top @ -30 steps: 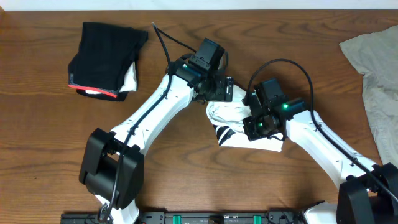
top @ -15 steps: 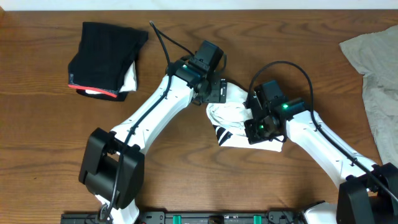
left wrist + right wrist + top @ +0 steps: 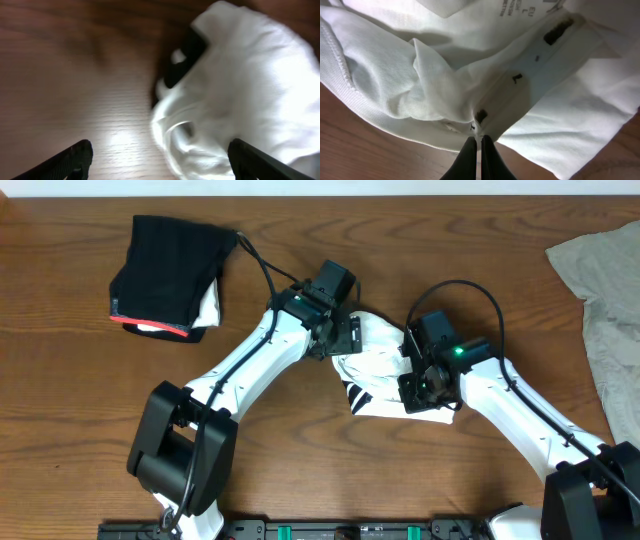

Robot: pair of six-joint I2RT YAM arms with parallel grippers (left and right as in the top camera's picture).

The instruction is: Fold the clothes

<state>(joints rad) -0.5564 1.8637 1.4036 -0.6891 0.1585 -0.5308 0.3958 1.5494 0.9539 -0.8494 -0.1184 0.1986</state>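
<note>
The white T-shirt (image 3: 380,365) lies in a crumpled heap just toward 3 o'clock of the centre of the table (image 3: 60,400), between the two arms and not yet flattened for any clean fold. The right gripper (image 3: 480,147) has its fingers pressed together on a thin pucker of the white cloth beside the inner neck band (image 3: 530,65), and the fabric draws to a point at the tips. The left gripper (image 3: 160,160) stands spread wide with nothing between its fingers, straddling the heap's 9 o'clock edge, half over bare wood. To do this step well, I judge that the right should hold its pinch firm and low. The left should close on a hem or shoulder edge at the far side, taking one layer only, and the two should then draw apart to flatten the shirt. A grab into the middle of the bunch would likely catch several layers. The left arm reaches from 7 o'clock diagonally up to the heap, wrist tipped down. The right arm comes from 4 o'clock, elbow bent, wrist over the heap's 3 o'clock side. The black red-edged garment (image 3: 165,275) lies folded at 10 o'clock and the grey-beige garment (image 3: 600,310) at the 3 o'clock edge, the latter reaching up to the right arm's elbow.
</note>
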